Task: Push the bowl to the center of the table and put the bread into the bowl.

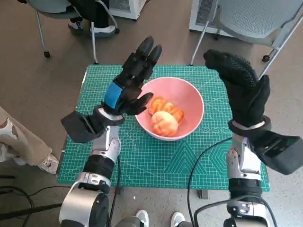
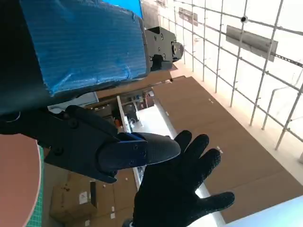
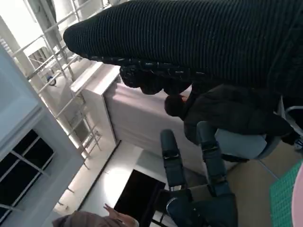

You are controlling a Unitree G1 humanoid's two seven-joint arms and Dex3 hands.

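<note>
— Fingers spread wide on both sides, and neither one is grasping anything! The left hand (image 1: 130, 87), blue tape across its back, is raised over the green cutting mat (image 1: 118, 156) just beside the pink bowl (image 1: 191, 99), thumb reaching toward the rim.

— And the right hand (image 1: 244, 90)?

— Gloved, lifted above the bowl's other side, palm turned inward, well clear of the rim. From the left wrist you see it too, fingers fanned out.

— Where's the bread (image 1: 164, 123)?

— Down in the bowl, a round golden bun, with orange-striped pieces (image 1: 165, 108) behind it; I can't quite tell whether those are bread as well.

— And the bowl itself?

— Sitting on the mat near the middle of the table, slightly toward the far edge. A chair (image 1: 255, 21) stands beyond, and a person's shoes (image 1: 92, 28) show at the top.
</note>
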